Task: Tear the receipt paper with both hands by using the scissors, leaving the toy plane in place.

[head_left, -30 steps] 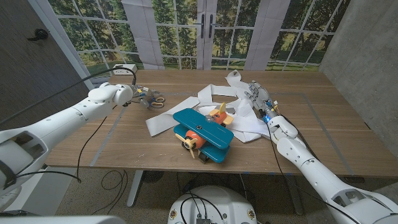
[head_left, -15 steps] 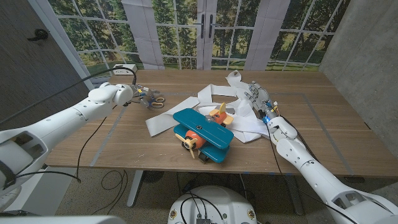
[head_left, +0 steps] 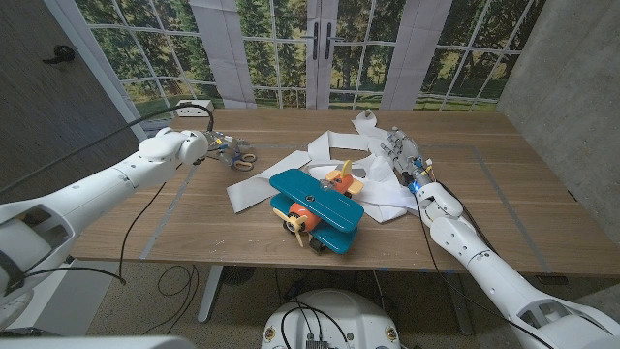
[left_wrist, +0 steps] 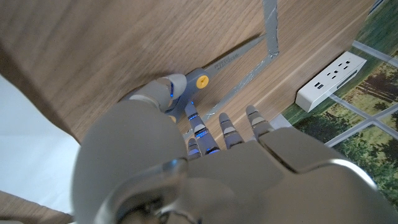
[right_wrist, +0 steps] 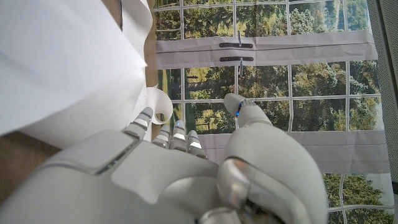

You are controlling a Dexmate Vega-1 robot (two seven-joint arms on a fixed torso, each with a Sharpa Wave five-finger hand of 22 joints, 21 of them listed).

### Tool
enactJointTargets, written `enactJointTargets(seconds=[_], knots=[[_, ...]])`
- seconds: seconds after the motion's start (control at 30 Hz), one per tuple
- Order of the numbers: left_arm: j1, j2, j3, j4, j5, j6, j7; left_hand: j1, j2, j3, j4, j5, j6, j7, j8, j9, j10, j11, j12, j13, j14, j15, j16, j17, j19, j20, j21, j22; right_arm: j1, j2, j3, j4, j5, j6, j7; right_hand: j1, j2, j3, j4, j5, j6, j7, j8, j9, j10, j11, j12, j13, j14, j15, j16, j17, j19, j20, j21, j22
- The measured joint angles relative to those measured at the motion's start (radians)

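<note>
A: What lies on the wooden table (head_left: 291, 247)?

B: A long ribbon of white receipt paper (head_left: 320, 150), thin and smooth, looped and curled at its far end, spreading toward the right side. In front of it stands the toy plane (head_left: 315, 208), glossy teal plastic with 2 broad wings, an orange nose and a tan propeller.

A: And the scissors (head_left: 238, 156)?

B: On the left side, well apart from the plane. Grey metal blades with a yellow pivot screw show in the left wrist view, flat on the wood beside a strip of grey tape (left_wrist: 271, 31).

A: The left hand (head_left: 219, 147)?

B: It is on the scissors' handles, thumb curled at the pivot; whether it actually grips them, I cannot tell.

A: The right hand (head_left: 399, 148)?

B: Fingers spread and straight, at the paper's edge, holding nothing. No containers anywhere.
</note>
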Motion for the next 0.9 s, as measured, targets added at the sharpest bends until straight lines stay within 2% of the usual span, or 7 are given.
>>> enactJointTargets(seconds=[0.13, 0.23, 0.77, 0.9], knots=[[0.001, 0.001, 0.001, -0.001, 0.009, 0.003, -0.003, -0.017, -0.004, 0.001, 0.001, 0.004, 0.0, 0.0, -0.008, 0.0, -0.107, 0.008, -0.045, 0.001, -0.036, 0.004, -0.018, 0.002, -0.006, 0.006, 0.0, 0.0, -0.001, -0.001, 0.0, -0.003, 0.0, -0.001, 0.0, 0.0, 0.0, 0.001, 0.001, 0.002, 0.0, 0.0, 0.0, 0.0, 0.0, 0.0, 0.0, 0.0, 0.0, 0.0, 0.0, 0.0, 0.0, 0.0, 0.0, 0.0], [0.001, 0.002, 0.001, -0.002, 0.01, 0.003, -0.003, -0.017, -0.004, 0.001, 0.001, 0.009, -0.006, 0.006, -0.01, 0.0, -0.146, 0.007, -0.06, 0.003, -0.048, 0.006, -0.018, 0.005, -0.009, 0.009, 0.0, 0.0, -0.001, -0.001, 0.0, -0.003, 0.001, -0.002, 0.0, 0.0, 0.0, 0.004, 0.004, 0.005, 0.0, 0.0, 0.0, 0.0, 0.0, 0.0, 0.0, 0.0, 0.0, 0.0, 0.0, 0.0, 0.0, 0.0, 0.0, 0.0], [0.01, 0.005, 0.005, -0.013, 0.044, 0.017, 0.014, -0.023, -0.01, -0.002, 0.004, 0.003, -0.027, 0.009, -0.015, 0.0, -0.158, 0.002, -0.068, 0.014, -0.059, 0.006, -0.023, 0.002, -0.009, 0.009, 0.0, 0.0, 0.004, -0.001, -0.002, 0.002, 0.007, -0.01, 0.007, 0.0, 0.0, 0.009, 0.001, 0.023, 0.004, -0.011, 0.0, 0.0, 0.0, 0.0, 0.0, 0.0, 0.0, 0.0, 0.0, 0.0, 0.0, 0.0, 0.0, 0.0], [0.018, 0.008, 0.004, -0.019, 0.049, 0.018, 0.028, -0.015, -0.002, -0.011, -0.005, -0.005, -0.027, 0.009, -0.015, 0.0, -0.2, 0.008, -0.078, 0.024, -0.058, 0.006, -0.019, 0.003, -0.009, 0.009, 0.0, 0.0, 0.005, 0.0, -0.002, 0.003, 0.008, -0.01, 0.01, 0.0, 0.0, 0.012, 0.004, 0.027, 0.005, -0.013, 0.0, 0.0, 0.0, 0.0, 0.0, 0.0, 0.0, 0.0, 0.0, 0.0, 0.0, 0.0, 0.0, 0.0]])
